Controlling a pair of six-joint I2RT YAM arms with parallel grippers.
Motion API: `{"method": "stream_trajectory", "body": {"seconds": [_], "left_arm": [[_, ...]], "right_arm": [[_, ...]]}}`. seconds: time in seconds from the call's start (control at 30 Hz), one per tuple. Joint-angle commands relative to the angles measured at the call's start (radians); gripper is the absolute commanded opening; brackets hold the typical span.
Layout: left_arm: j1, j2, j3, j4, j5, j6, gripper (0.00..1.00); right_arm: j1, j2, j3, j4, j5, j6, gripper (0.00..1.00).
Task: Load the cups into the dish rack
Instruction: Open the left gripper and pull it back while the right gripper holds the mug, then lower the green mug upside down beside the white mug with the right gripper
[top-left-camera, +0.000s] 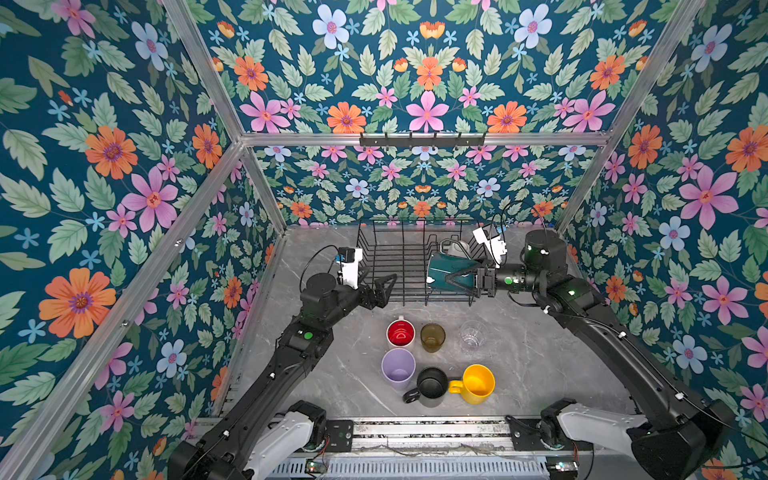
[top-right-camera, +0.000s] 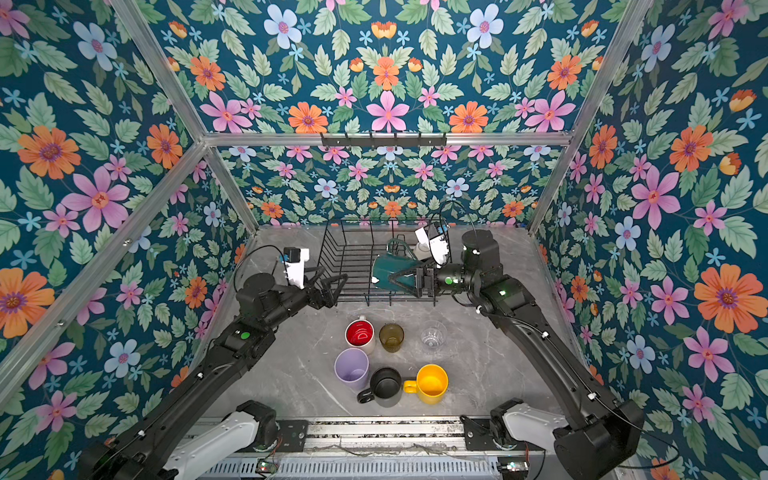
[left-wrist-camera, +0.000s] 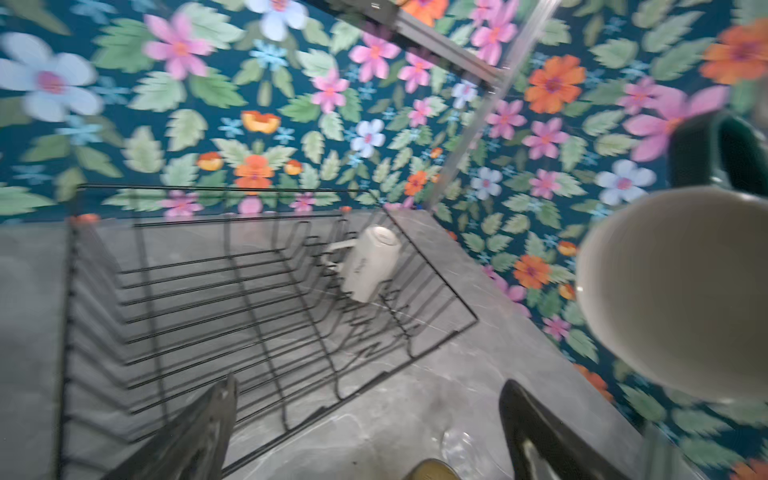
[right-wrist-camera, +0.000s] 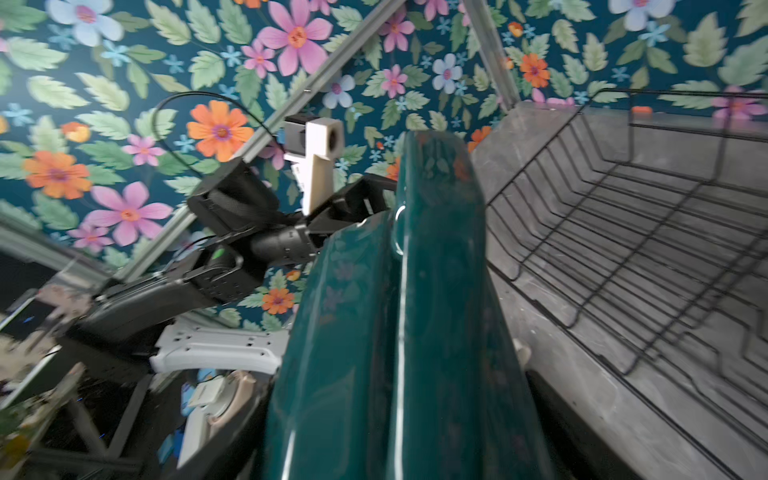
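Observation:
The black wire dish rack (top-left-camera: 390, 266) stands at the back of the table. A tall cream mug (top-left-camera: 457, 248) lies in its far right end, also seen in the left wrist view (left-wrist-camera: 370, 262). My right gripper (top-left-camera: 449, 275) is shut on the dark-green mug (top-left-camera: 436, 270), held on its side above the rack's right part. Its cream inside (left-wrist-camera: 673, 291) faces the left wrist camera. My left gripper (top-left-camera: 380, 282) hangs open and empty at the rack's left front corner. On the table in front stand a red-inside mug (top-left-camera: 400, 333), amber glass (top-left-camera: 432, 336), clear glass (top-left-camera: 473, 336), lilac tumbler (top-left-camera: 398, 368), black mug (top-left-camera: 432, 384) and yellow mug (top-left-camera: 478, 383).
A black hook rail (top-left-camera: 422, 139) is fixed to the aluminium bar on the back wall. Floral walls close the table on three sides. Both arm bases sit on the metal rail (top-left-camera: 428, 430) along the front edge.

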Motion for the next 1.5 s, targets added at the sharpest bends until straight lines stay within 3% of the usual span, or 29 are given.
{"method": "stream_trajectory", "body": {"seconds": [0.0, 0.27, 0.53, 0.87, 1.47], "left_arm": [[0.002, -0.025, 0.015, -0.114, -0.343, -0.061, 1.0], [0.003, -0.132, -0.032, -0.119, -0.446, -0.109, 1.0], [0.004, -0.174, -0.056, -0.128, -0.457, -0.125, 1.0], [0.003, -0.217, -0.069, -0.149, -0.48, -0.117, 1.0], [0.004, -0.25, -0.074, -0.178, -0.497, -0.116, 1.0]], "right_arm": [[0.001, 0.028, 0.061, -0.153, 0.218, -0.112, 0.0], [0.002, 0.205, 0.246, -0.324, 0.458, -0.215, 0.0], [0.035, 0.425, 0.474, -0.454, 0.621, -0.305, 0.0], [0.067, 0.698, 0.725, -0.589, 0.743, -0.372, 0.0], [0.073, 1.05, 1.103, -0.762, 0.817, -0.438, 0.0]]}}
